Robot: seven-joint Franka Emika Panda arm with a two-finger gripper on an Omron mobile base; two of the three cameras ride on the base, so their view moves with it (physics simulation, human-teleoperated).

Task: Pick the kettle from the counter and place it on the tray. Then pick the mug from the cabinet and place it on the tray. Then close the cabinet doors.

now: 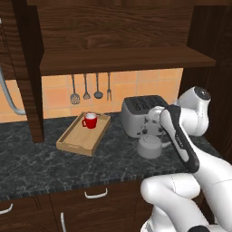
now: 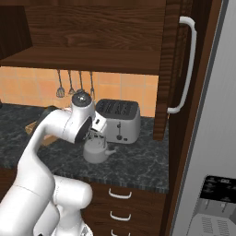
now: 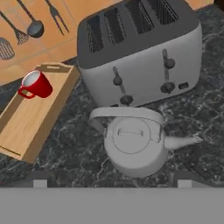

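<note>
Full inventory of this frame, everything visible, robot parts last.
kettle: 1, grey, on the counter in front of the toaster
mug: 1, red, on the tray
tray: 1, light wood, on the counter left of the toaster
toaster: 1, silver, at the back of the counter
utensils: 4, dark metal, hanging on the tiled wall
counter: 1, dark speckled stone
cabinet: 1, dark wood, above the counter, open
cabinet doors: right one swung open, white bar handle
end effector: 1, open, above the kettle
</note>
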